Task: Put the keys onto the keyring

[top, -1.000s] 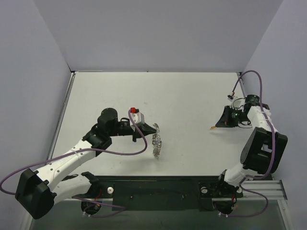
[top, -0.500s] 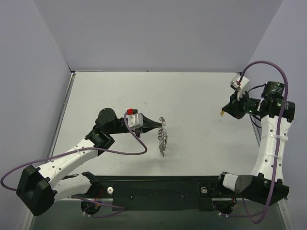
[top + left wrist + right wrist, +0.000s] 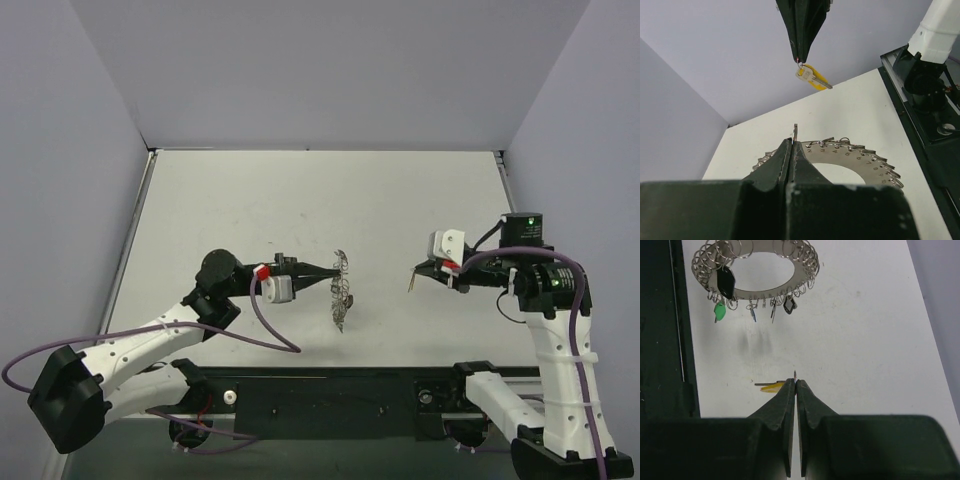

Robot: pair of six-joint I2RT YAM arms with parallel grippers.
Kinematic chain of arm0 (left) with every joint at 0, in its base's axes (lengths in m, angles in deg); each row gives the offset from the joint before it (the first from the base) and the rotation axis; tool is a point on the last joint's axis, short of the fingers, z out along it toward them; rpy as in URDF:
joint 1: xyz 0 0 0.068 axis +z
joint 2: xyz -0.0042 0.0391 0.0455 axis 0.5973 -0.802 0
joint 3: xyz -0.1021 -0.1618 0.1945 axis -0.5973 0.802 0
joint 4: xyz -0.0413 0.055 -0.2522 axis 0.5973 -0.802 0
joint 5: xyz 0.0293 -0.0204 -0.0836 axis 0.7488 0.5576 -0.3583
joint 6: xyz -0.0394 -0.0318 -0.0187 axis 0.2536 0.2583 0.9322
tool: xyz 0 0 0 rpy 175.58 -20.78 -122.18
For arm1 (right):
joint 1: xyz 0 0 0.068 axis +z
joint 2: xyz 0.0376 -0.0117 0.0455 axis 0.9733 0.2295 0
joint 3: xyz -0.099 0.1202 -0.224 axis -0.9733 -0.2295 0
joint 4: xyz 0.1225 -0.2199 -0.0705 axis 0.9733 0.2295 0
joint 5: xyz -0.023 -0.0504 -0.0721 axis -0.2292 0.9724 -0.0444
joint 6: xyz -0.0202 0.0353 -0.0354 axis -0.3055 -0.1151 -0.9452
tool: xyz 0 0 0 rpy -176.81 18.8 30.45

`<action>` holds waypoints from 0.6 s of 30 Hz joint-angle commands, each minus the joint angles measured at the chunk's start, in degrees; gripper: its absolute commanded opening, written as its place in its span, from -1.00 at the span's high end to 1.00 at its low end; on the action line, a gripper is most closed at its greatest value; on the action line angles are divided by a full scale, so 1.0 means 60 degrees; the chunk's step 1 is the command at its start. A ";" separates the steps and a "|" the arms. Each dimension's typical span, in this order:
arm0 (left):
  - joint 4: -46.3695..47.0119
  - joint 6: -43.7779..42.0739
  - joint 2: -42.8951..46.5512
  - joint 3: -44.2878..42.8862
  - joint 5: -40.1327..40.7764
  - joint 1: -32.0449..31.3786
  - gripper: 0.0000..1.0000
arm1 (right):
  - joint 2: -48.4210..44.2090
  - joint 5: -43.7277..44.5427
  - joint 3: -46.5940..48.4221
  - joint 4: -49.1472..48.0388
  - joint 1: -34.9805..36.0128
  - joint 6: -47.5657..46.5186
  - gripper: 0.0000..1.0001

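The keyring [image 3: 342, 290] is a silvery disc rimmed with small wire loops, held on edge above the table. My left gripper [image 3: 328, 272] is shut on one of its loops; its jaws [image 3: 791, 141] are closed with the disc [image 3: 860, 156] just beyond. My right gripper [image 3: 420, 270] is shut on the small ring of the yellow key [image 3: 411, 285], which hangs from its tips [image 3: 812, 77] to the right of the keyring. In the right wrist view the jaws [image 3: 795, 380] pinch that ring, with the yellow key [image 3: 772, 386] to the left. A green key [image 3: 719, 311] hangs on the keyring [image 3: 760, 290]. I cannot make out the blue key.
Two dark tags [image 3: 789, 305] and a few bare metal keys hang from the keyring's loops. The black base rail [image 3: 330, 395] runs along the table's near edge. Grey walls close the table on the left, back and right.
My right arm has swung from the far right edge in towards the table's middle, carrying the yellow key. My left gripper has moved a little right with the keyring.
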 commanded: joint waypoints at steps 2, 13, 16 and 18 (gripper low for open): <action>0.0994 -0.1406 0.0498 0.0329 0.0612 -0.0428 1.00 | -0.0467 0.0097 -0.1004 -0.2099 0.1176 0.0640 1.00; 0.1228 -0.2182 0.0542 0.0871 0.1522 -0.0882 1.00 | -0.0952 0.0553 -0.2354 -0.4224 0.3858 0.0683 1.00; 0.0411 -0.2942 0.0746 0.0872 0.1829 -0.1146 1.00 | -0.0980 0.0655 -0.2690 -0.4678 0.4167 0.0888 1.00; 0.0276 -0.3091 0.0762 0.0959 0.2050 -0.1336 1.00 | -0.1112 0.0787 -0.3011 -0.5278 0.4401 0.1312 1.00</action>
